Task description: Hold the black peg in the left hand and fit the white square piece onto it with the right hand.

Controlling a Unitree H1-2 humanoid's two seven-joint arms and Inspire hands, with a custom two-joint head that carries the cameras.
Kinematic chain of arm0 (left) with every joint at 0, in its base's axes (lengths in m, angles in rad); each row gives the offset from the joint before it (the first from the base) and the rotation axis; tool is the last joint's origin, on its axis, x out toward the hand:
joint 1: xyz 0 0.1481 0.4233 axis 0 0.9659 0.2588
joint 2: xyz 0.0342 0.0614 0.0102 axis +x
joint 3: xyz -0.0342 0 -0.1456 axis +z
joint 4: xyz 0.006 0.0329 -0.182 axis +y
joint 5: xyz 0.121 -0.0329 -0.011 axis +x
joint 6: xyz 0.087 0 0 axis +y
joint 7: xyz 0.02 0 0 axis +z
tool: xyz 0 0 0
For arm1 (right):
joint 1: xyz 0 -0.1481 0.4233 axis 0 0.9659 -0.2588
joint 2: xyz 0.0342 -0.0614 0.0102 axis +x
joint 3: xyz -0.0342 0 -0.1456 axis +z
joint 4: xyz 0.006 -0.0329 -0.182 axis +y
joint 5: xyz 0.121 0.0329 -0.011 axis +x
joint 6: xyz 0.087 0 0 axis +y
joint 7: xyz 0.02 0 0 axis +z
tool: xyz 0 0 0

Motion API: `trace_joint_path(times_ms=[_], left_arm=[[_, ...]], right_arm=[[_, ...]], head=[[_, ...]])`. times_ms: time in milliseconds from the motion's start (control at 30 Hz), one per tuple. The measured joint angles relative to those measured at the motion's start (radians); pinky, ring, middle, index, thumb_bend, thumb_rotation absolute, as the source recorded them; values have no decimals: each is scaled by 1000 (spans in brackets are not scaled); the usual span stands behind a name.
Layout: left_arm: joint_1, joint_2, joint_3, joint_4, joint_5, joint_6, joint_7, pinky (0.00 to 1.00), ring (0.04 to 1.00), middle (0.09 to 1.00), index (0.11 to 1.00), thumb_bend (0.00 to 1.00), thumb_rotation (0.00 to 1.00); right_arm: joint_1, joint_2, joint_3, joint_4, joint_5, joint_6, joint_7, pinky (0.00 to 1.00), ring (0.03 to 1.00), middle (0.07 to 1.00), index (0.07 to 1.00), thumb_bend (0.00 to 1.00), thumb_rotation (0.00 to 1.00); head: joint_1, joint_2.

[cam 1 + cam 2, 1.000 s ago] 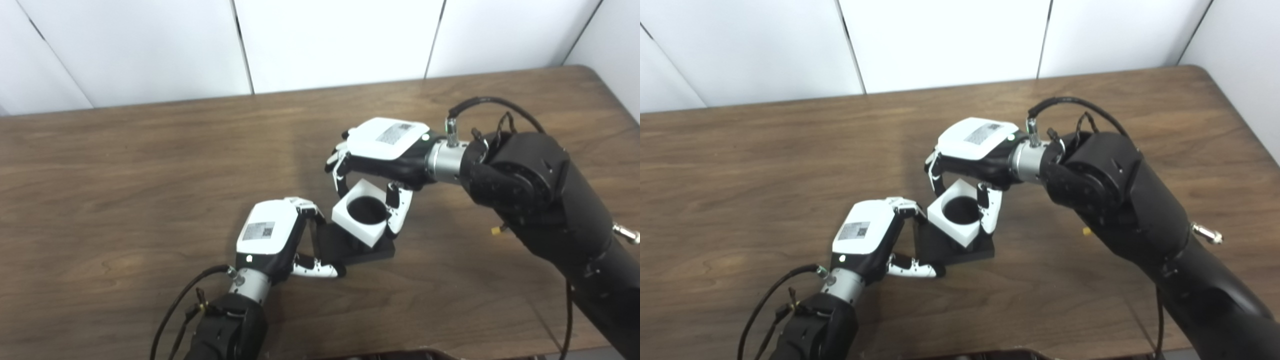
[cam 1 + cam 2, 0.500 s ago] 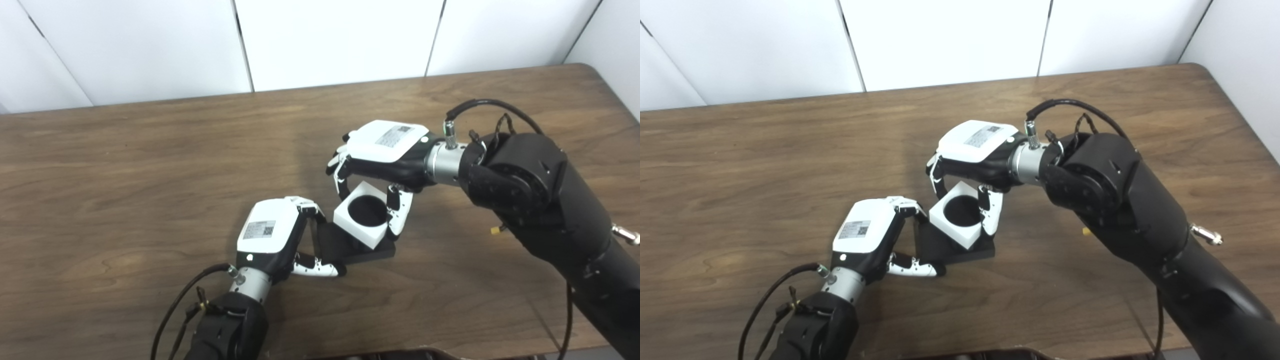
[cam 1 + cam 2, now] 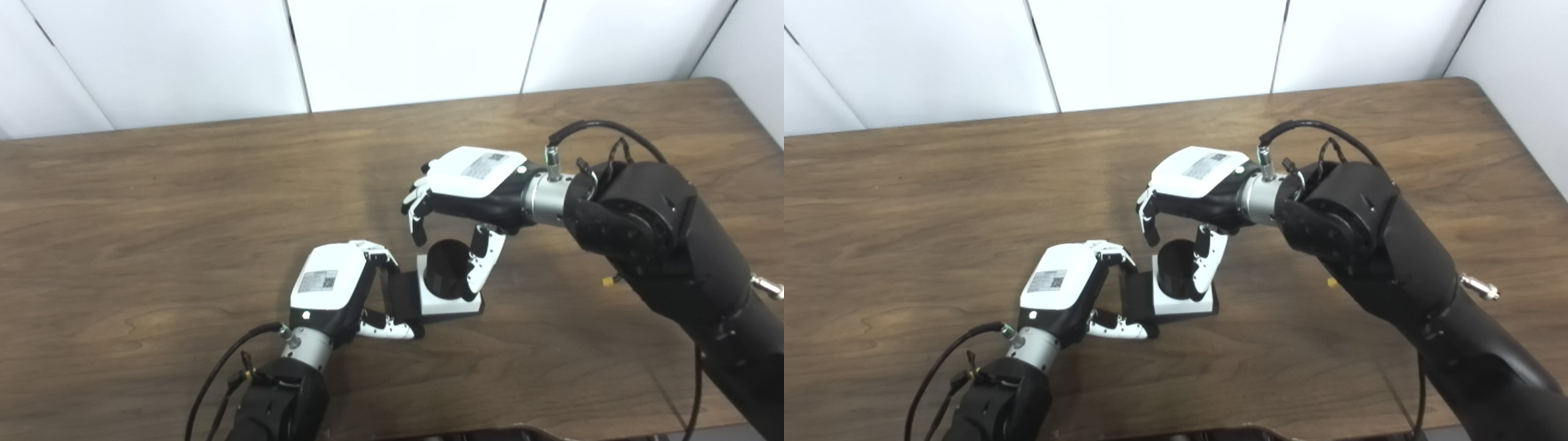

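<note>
Seating is done: the white square piece (image 3: 449, 297) lies flat on the black base, ringing the black peg (image 3: 446, 274). Your left hand (image 3: 343, 291) grips the base edge on the surface (image 3: 153, 214). Your right hand (image 3: 456, 211) hovers open around the peg. Next, withdraw it upward. Half a second ago it held the piece tilted above.

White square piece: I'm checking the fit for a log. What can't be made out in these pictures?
- The underside of the white square piece on the black base: hidden in both views.
- Whether the right hand touches the black peg: thumb overlaps it.
- The left hand grip on the base: its palm hides it.
</note>
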Motion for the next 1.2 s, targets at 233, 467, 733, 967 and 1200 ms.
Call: trace_joint_path(times_ms=[233,467,733,967,1200], left_arm=[[0,0,1,0,0,0,0,791,822,763,488,519,51],[0,0,1,0,0,0,0,790,818,760,488,519,56],[0,-3,0,-26,63,23,-67,841,855,826,768,905,413],[1,-10,20,-37,71,31,-110,832,862,865,868,992,544],[1,-9,37,-41,47,28,-123,840,873,883,900,1000,571]], right_arm=[[0,0,-5,0,0,3,4,1000,920,866,633,918,315],[-5,1,-17,0,2,14,12,1000,911,863,627,928,300],[-11,2,-19,0,1,16,12,1000,912,866,627,925,298],[-11,4,-19,0,0,17,12,1000,907,864,626,930,293],[-11,5,-19,0,-2,17,12,1000,909,862,625,931,290]], head=[[-2,0],[-6,0],[-9,2],[-14,-2],[-11,-3]])
